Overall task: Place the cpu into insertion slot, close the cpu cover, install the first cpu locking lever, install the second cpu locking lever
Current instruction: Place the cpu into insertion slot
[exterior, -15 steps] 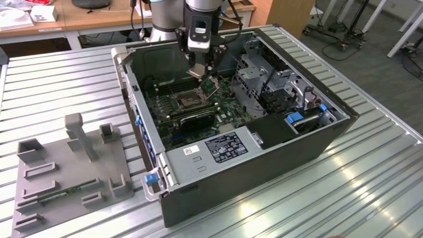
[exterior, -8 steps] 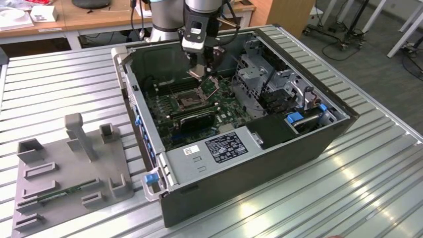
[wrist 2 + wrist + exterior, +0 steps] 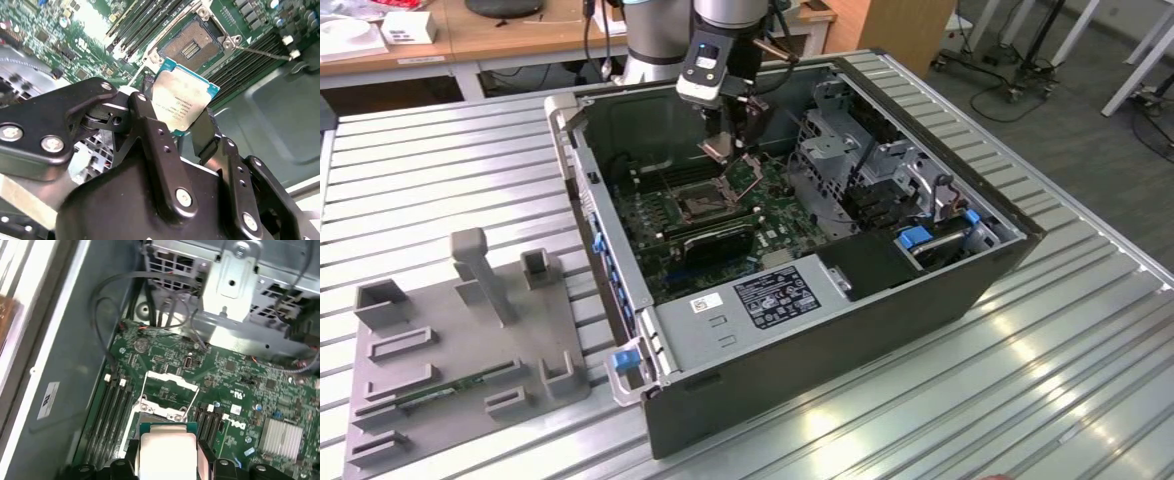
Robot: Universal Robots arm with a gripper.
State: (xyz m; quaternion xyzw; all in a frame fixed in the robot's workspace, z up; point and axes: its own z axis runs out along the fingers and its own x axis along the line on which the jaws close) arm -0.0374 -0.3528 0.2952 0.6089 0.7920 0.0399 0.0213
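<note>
Pinching the cpu [image 3: 182,102], jaws hang near the insertion slot [image 3: 192,45].

1. Green circuit board [image 3: 165,347] lies beneath the fingers [image 3: 205,134].
2. Long narrow black memory slots [image 3: 112,412] run close beside them.
3. Grey plastic fixture with upright posts [image 3: 467,340] sits well apart from them, outside the black metal computer case [image 3: 854,330].

The cpu [image 3: 184,102] hangs near the insertion slot [image 3: 192,42].
</note>
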